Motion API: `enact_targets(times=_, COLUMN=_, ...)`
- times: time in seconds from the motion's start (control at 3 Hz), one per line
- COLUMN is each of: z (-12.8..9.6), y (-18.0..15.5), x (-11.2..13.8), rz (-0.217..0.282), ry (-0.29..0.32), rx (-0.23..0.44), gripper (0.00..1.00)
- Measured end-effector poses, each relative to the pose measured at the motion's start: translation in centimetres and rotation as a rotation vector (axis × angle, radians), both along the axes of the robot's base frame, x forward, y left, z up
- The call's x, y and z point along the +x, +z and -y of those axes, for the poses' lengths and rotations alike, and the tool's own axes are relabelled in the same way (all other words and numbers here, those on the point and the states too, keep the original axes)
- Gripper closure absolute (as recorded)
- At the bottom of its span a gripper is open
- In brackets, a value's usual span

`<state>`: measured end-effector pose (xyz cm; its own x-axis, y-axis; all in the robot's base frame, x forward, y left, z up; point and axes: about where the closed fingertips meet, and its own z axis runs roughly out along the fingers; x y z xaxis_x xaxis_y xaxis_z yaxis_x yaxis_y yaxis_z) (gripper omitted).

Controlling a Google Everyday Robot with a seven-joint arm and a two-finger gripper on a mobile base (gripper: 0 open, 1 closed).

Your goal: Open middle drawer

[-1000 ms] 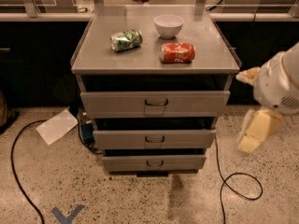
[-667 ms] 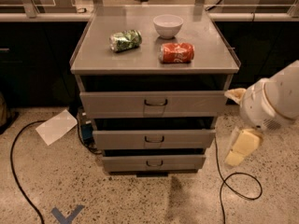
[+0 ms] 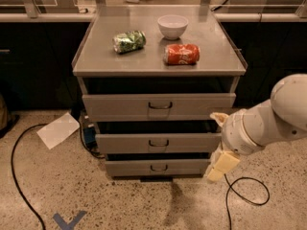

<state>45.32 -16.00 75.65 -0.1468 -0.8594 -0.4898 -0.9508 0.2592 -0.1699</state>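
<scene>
The grey cabinet (image 3: 158, 61) has three drawers stacked one above the other. The middle drawer (image 3: 124, 143) is a long low grey front with a small dark wire handle (image 3: 158, 143) at its centre; none of its inside shows. My gripper (image 3: 218, 143) is at the right end of that front, well to the right of the handle. Its cream fingers (image 3: 222, 164) are spread apart, one above and one below, with nothing between them. The white arm (image 3: 278, 119) comes in from the right.
On the cabinet top lie a green can (image 3: 128, 41) and a red can (image 3: 181, 54), with a white bowl (image 3: 172, 26) behind. A sheet of paper (image 3: 58, 130) and black cables (image 3: 247, 190) lie on the speckled floor. Dark counters stand behind.
My arm and gripper have moved left and down, from beside the cabinet's right side to the right end of the middle drawer's front. The drawers have not moved.
</scene>
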Motion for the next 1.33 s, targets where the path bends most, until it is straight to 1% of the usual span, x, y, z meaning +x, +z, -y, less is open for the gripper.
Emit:
enact_targets(times=0.33, z=-1.6, y=-3.3, x=1.0, rz=0.006, ry=0.008, rx=0.042, gripper=0.0)
enact_targets(times=0.67, z=-1.9, y=-4.3, x=1.3, rz=0.005, ry=0.021, rx=0.049, gripper=0.0)
enact_targets(times=1.0, z=-2.4, y=-7.3, x=2.7, rz=0.014, ry=0.049, rx=0.047, gripper=0.0)
enact_targets(times=1.33, z=-2.9, y=-11.1, x=4.4, rz=0.039, ry=0.055, rx=0.007, gripper=0.0)
